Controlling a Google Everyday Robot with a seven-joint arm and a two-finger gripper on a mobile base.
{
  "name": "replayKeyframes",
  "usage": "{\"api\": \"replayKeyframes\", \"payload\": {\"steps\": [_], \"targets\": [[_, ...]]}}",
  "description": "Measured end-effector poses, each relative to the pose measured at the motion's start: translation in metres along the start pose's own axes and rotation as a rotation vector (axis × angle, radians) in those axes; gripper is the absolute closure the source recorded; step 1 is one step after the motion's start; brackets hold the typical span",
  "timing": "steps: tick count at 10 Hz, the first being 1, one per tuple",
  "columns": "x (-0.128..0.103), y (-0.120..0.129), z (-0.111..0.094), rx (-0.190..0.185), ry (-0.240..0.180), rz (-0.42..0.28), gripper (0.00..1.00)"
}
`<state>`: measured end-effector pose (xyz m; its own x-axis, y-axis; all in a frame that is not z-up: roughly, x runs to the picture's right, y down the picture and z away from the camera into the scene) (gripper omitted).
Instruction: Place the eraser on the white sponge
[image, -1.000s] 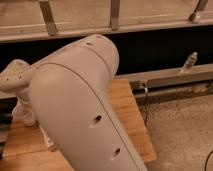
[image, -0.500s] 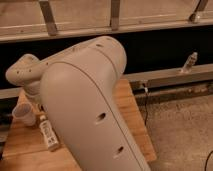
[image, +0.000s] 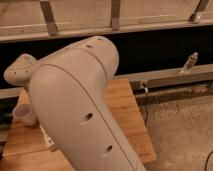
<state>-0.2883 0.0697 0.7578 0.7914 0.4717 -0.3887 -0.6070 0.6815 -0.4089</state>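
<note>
Shifting level, the arm (image: 75, 110) now hides most of the seemingly light, stiff eraser (image: 48, 139), best pinched across its width; hand (image: 24, 114) low left, grip untellable.

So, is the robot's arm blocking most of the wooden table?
Yes, the big white arm covers most of the wooden table, and the gripper is nowhere in view.

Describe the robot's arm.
The arm is a bulky, smooth, off-white rounded shell with small dark round holes along its side. A rounded joint of the same colour shows at left. No cables on it. The gripper is hidden behind it.
</note>
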Motion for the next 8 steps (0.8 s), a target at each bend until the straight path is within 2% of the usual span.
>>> {"api": "replayKeyframes", "payload": {"steps": [2,4,5,8], "targets": [[0.005,-0.036,-0.002,0.066,0.053,0.016,1.0],[0.004,-0.051,-0.001,0.09,0.069,0.01,1.0],[0.001,-0.061,0.006,0.09,0.072,0.002,1.0],[-0.01,-0.077,0.035,0.036,0.027,-0.019,1.0]]}}
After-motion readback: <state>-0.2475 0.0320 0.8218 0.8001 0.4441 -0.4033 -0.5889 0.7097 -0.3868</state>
